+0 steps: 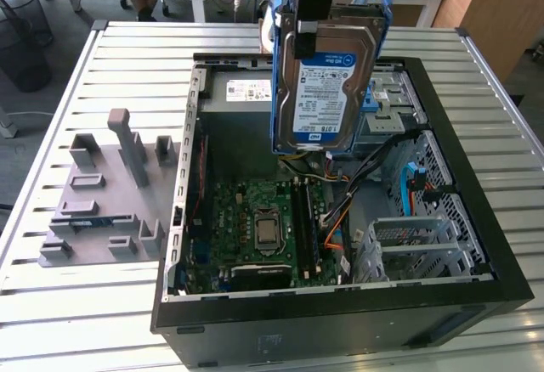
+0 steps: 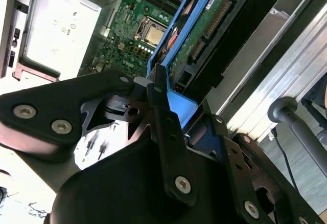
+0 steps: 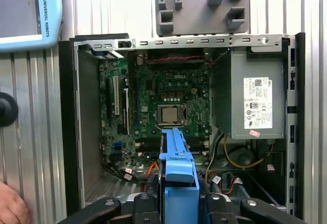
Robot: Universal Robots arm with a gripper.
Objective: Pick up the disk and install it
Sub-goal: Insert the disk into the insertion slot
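Upper centre of the exterior view, we clamp the disk upright in our closed gripper, likely to clear the computer case walls.

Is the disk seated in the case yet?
No, the gripper holds the disk upright in the air above the open case.

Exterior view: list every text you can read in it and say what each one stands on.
Disk, white-and-blue label: print too small to quote reliably.
Power supply, white sticker: print too small to read.
Motherboard: markings too small to read.
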